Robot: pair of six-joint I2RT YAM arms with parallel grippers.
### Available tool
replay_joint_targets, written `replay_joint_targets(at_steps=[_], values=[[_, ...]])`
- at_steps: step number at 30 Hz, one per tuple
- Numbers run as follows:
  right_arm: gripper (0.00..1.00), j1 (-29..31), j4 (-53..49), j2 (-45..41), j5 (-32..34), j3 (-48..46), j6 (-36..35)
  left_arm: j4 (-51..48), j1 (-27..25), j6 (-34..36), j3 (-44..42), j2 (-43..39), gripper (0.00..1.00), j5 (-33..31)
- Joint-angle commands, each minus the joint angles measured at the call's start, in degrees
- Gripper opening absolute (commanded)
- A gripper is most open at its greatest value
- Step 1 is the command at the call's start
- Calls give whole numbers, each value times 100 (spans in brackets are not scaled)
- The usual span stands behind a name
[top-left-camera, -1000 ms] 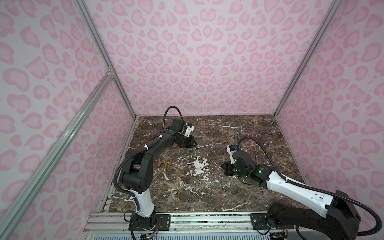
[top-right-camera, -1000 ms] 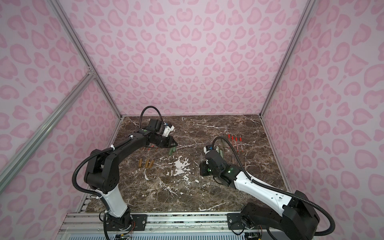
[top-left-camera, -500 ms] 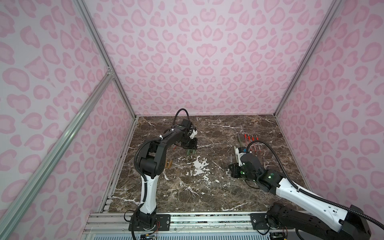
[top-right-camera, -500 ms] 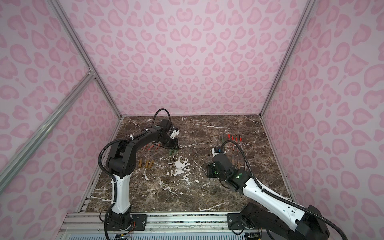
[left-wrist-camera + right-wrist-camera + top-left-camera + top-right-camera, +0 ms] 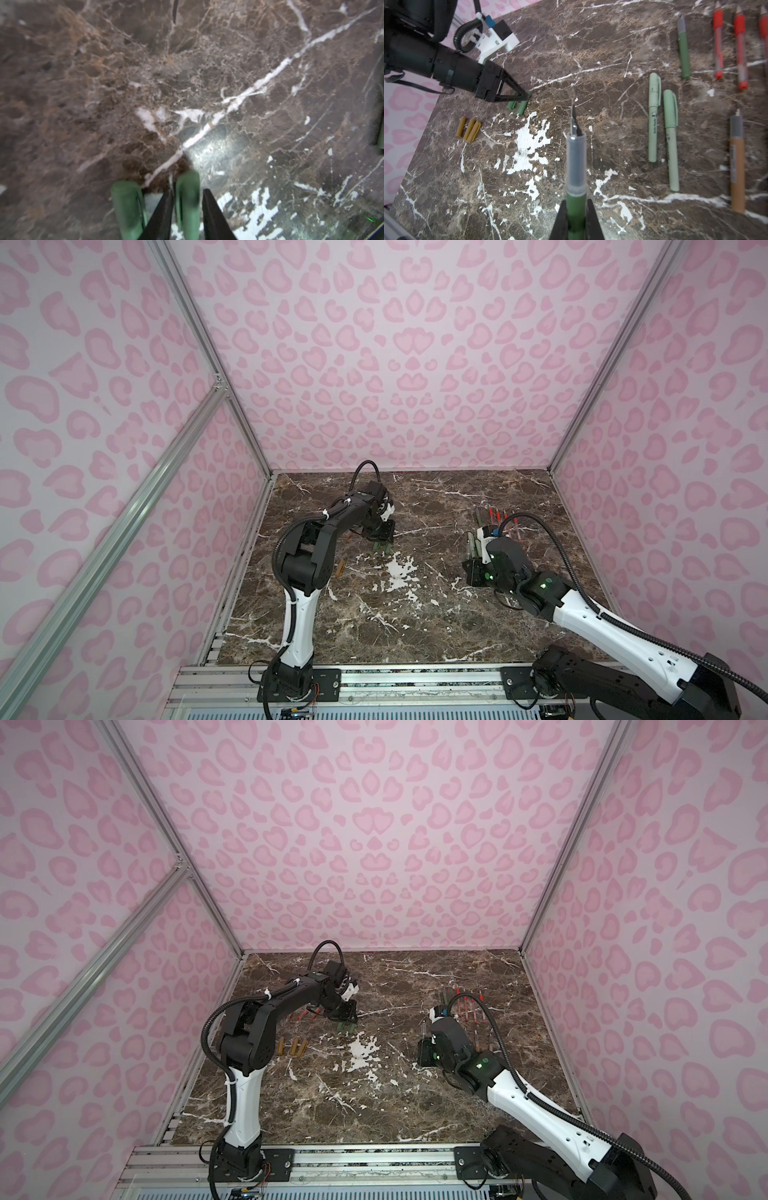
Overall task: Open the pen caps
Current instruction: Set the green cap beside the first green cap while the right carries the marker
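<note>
Left wrist view: one dark green cap [image 5: 188,207] lies between the fingers of my left gripper [image 5: 188,190], low over the marble table [image 5: 207,72], with a second dark green cap [image 5: 126,207] just beside it; I cannot tell whether the jaws press it or stand clear. Right wrist view: my right gripper [image 5: 576,201] is clamped on an uncapped dark green pen [image 5: 575,176], nib bare. Three tan-brown caps [image 5: 469,129] lie together on the table's left side, and two pale green pens [image 5: 654,116], capped, lie on its right.

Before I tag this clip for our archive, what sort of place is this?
Probably a robot test cell, not a home: pink patterned walls on aluminium framing enclose a marble-look tabletop, with two arms mounted at its front edge.
</note>
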Motion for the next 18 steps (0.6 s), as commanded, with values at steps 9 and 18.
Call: replay_joint_targets(at_steps=[9,18], values=[[0,-1030,-314,880,-534,880,-826,53,-33,-101,-410,-1224,46,145],[0,-1673,-999,2696,-765,2476,-1615,725,-33,214,-2054,-3223,68,-67]])
